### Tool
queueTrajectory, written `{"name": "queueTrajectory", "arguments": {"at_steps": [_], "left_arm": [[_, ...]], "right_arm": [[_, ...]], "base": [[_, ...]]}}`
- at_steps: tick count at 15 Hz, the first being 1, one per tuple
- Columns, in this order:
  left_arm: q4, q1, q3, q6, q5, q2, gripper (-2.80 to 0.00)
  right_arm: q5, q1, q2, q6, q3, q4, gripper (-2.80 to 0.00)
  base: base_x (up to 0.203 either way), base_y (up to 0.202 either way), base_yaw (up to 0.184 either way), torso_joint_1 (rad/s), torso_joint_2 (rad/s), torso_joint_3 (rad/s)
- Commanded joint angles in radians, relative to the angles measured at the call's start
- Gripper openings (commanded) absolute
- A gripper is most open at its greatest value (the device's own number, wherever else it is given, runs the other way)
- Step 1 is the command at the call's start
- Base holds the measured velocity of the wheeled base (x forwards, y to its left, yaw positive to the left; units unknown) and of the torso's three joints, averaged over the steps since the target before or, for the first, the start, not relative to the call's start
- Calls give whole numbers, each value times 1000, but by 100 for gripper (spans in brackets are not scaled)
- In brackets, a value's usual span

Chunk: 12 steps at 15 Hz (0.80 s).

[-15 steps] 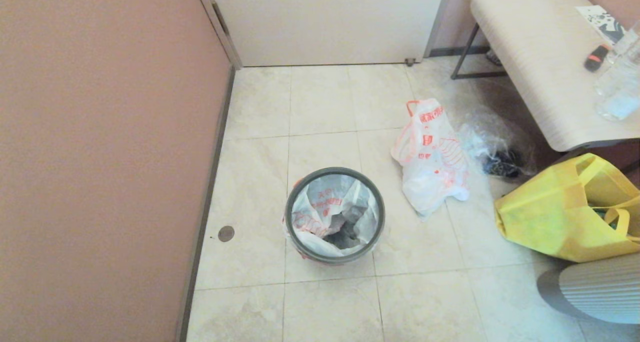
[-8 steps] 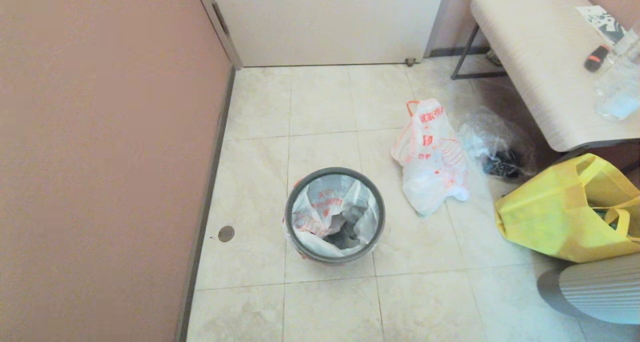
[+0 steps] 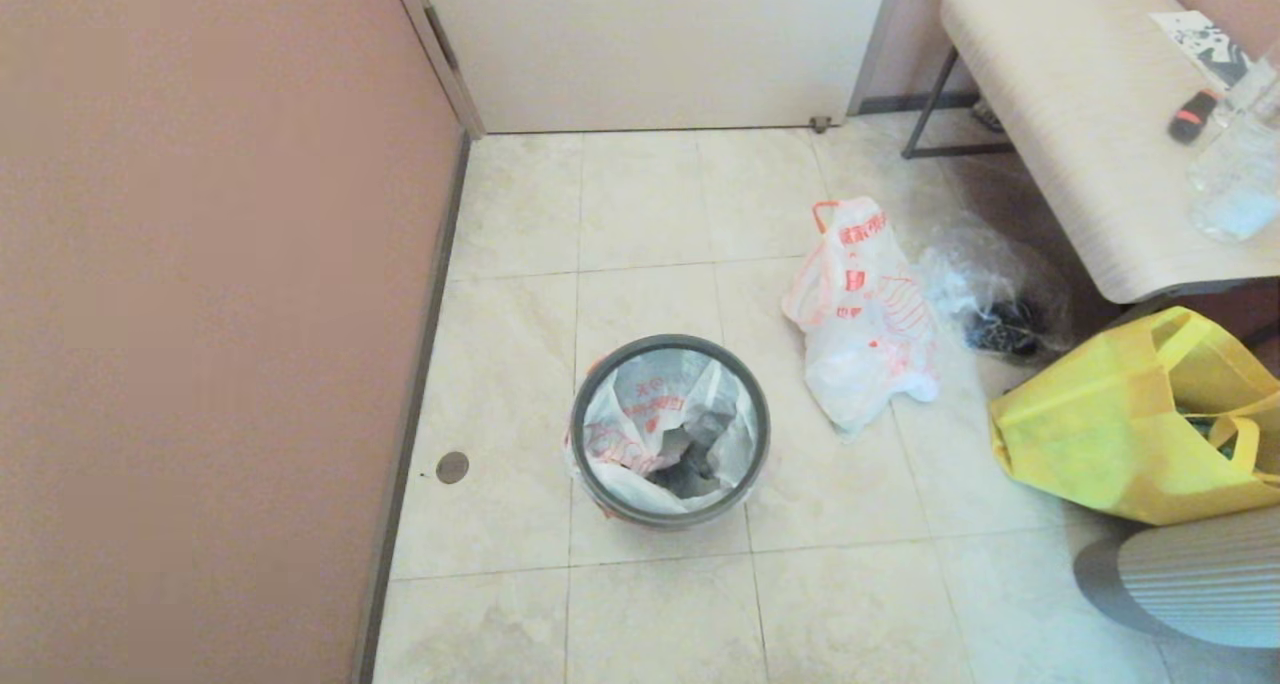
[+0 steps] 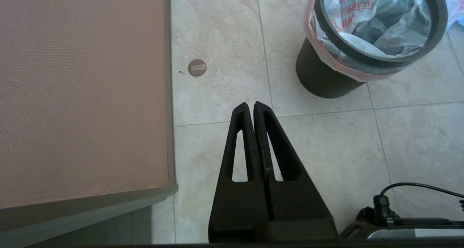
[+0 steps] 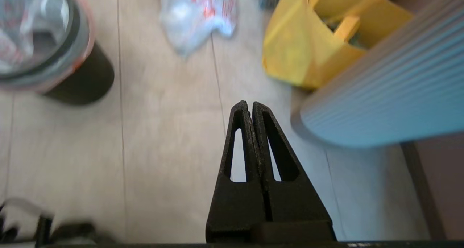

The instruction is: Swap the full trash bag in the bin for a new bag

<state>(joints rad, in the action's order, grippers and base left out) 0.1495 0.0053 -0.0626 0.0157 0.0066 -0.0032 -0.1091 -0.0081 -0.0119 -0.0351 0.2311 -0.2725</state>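
Observation:
The bin (image 3: 577,426), a small black bucket with a grey ring (image 3: 668,343) as its rim, stands on the tiled floor. The new bag (image 3: 650,414) lines it, its pink band folded out under the ring (image 4: 377,57). The full trash bag (image 3: 865,314), white with orange print and a loop handle, lies on the floor to the bin's right, apart from it. Neither arm shows in the head view. My left gripper (image 4: 251,104) hangs shut and empty above the floor near the bin (image 4: 319,77). My right gripper (image 5: 246,103) is also shut and empty, short of the full trash bag (image 5: 195,16).
A pink wall (image 3: 200,314) runs along the left, a door (image 3: 650,44) at the back. To the right are a clear bag with dark contents (image 3: 995,299), a yellow tote (image 3: 1130,424), a grey ribbed object (image 3: 1190,584) and a table (image 3: 1080,114).

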Motion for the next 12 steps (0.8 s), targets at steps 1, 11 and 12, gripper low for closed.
{"name": "queueTrajectory", "arguments": {"at_steps": [1, 11, 12], "left_arm": [[1, 1, 1, 0, 1, 3, -280], [0, 1, 1, 0, 1, 3, -280], [1, 1, 1, 0, 1, 5, -280]], "right_arm": [[-2, 0, 12, 1, -143, 202, -280], [91, 0, 10, 52, -225, 262, -280], [91, 0, 12, 52, -225, 263, -280]], "base": [[0, 0, 0, 0, 0, 0], [0, 0, 0, 0, 0, 0], [0, 0, 0, 0, 0, 0]]}}
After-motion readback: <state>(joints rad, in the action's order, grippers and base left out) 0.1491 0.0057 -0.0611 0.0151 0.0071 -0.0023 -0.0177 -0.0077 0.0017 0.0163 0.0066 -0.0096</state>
